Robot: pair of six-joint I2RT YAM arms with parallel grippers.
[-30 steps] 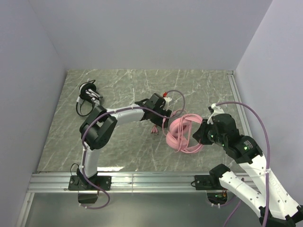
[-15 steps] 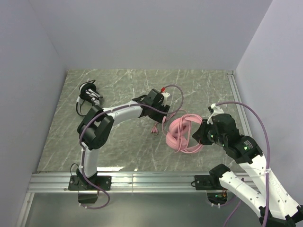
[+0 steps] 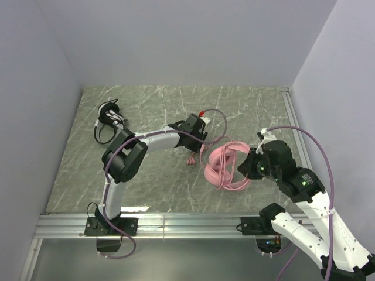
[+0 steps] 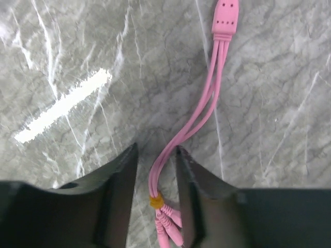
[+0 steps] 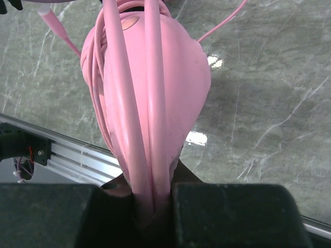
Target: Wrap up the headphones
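Observation:
The pink headphones (image 3: 225, 164) stand at mid-right of the table with pink cable looped over them. My right gripper (image 3: 246, 167) is shut on their folded headband (image 5: 155, 103), with cable strands (image 5: 121, 103) pinched in alongside. The loose cable end (image 4: 207, 98) runs from a flat splitter (image 4: 226, 18) down to plugs tied with a yellow band (image 4: 155, 201). My left gripper (image 4: 156, 150) straddles that end, open, with the cable close to the right finger and a gap on the left. In the top view the left gripper (image 3: 198, 142) hovers over the plugs (image 3: 191, 159). The black-and-white headphones (image 3: 110, 120) lie far left.
An aluminium rail (image 3: 176, 222) borders the near edge of the marble tabletop, with both arm bases on it. Grey walls close in the left, back and right sides. A purple robot cable (image 3: 220, 117) arcs above the left wrist.
The left arm's elbow shifted a little to the right while its wrist stayed over the cable end. The right arm and the pink headphones have not moved.

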